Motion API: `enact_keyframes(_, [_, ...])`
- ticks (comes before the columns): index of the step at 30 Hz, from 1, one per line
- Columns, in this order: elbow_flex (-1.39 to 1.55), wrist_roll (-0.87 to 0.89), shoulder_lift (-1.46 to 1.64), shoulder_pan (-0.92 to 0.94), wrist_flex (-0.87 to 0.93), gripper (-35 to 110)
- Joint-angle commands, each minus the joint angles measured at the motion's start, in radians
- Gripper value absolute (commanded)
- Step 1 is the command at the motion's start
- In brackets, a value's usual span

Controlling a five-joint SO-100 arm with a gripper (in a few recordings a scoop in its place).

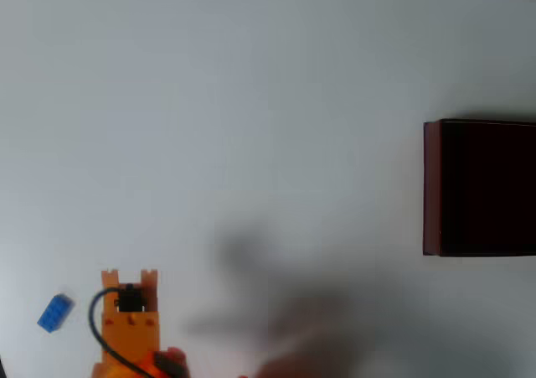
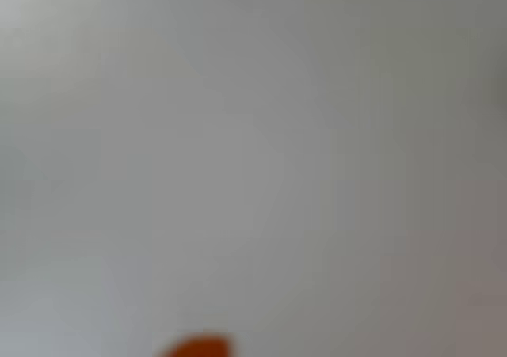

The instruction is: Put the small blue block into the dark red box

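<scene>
Overhead view: orange arm pokes in at the bottom left, black cable looped over it. Two short prongs stick up at its top end, likely the gripper, nothing between them. Can't tell if it's spread or clenched from this angle, too little shows. Wrist view is a blurry grey-white wash with an orange sliver at the bottom edge, probably a fingertip, no help on the jaws.

The small blue block lies on the white table just left of the arm, slightly below the prongs, tilted, apart from them, not held. The dark red box sits well apart at the right edge, mid-height, inside dark, looks empty.

Progress: basically nothing done. Block ungrasped, box unfilled. Left: reach, grab, carry across the table, drop in.
</scene>
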Motion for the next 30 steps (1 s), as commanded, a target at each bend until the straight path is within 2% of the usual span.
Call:
enact_keyframes(1, [-0.097,0.140,-0.094,-0.051,-0.026,20])
enact_keyframes(9, [-0.230,0.482,-0.270,-0.179,-0.092,21])
enact_keyframes(19, [-0.305,0.614,-0.468,-0.186,-0.288,21])
enact_keyframes(30, [-0.393,0.695,-0.591,-0.179,-0.347,20])
